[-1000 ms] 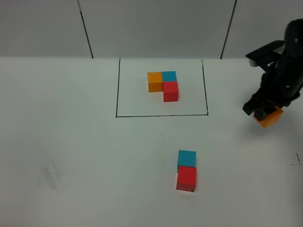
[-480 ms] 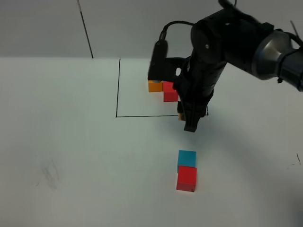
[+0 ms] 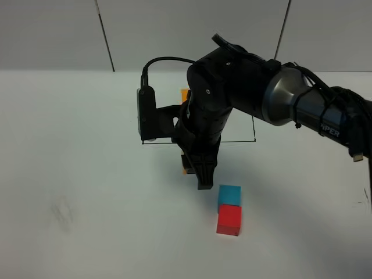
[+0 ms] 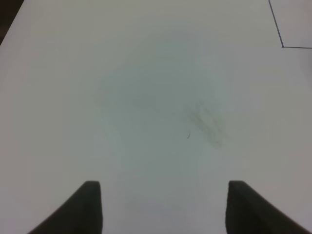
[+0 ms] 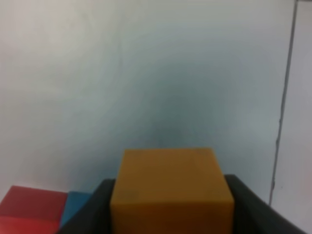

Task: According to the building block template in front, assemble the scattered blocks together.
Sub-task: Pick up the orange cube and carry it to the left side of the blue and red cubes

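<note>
Jaws of right gripper (image 5: 170, 214) around orange cube (image 5: 170, 187)

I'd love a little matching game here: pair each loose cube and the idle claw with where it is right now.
Things:
1. orange cube
2. blue cube
3. red cube
4. left gripper

Places:
A. on the table, nearest the camera
B. clamped in the right gripper
C. over bare table, holding nothing
D. on the table, touching the red cube's far side

Pairs: 1-B, 2-D, 3-A, 4-C
</note>
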You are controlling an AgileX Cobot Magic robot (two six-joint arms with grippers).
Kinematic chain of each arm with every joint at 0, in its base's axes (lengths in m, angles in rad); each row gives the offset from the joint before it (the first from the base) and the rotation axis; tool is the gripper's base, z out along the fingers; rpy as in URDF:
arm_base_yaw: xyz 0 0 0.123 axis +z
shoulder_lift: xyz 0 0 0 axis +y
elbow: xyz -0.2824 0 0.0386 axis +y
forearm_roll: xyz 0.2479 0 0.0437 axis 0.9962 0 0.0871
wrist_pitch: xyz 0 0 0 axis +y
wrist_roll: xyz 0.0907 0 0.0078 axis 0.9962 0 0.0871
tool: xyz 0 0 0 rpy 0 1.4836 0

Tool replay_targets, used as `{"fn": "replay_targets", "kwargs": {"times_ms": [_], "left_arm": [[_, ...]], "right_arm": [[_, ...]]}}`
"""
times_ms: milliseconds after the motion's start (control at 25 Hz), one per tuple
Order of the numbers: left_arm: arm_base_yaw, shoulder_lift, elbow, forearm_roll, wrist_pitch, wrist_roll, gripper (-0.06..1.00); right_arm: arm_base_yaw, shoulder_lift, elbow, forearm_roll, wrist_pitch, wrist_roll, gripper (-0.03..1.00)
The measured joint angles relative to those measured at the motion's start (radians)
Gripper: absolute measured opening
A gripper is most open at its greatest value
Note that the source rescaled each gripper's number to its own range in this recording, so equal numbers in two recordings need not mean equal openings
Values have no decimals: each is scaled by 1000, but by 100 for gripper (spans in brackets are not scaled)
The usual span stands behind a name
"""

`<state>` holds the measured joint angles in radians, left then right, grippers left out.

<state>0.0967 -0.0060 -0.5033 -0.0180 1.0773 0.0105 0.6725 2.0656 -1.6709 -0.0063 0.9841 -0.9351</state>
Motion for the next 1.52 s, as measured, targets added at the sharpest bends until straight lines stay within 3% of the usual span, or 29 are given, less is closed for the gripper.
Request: {"fn": "replay_targets", "kwargs": {"times_ms": [600,960,1520], "left_arm": [[0,0,0,0,0,1,22],[0,0,0,0,0,1,22],[0,0,0,0,0,1,22]], "right_arm": [[0,111,-40,13,52,182,26],[4,111,-40,6,109,194,26],[33,117,-19,-2,62,194,26]]}}
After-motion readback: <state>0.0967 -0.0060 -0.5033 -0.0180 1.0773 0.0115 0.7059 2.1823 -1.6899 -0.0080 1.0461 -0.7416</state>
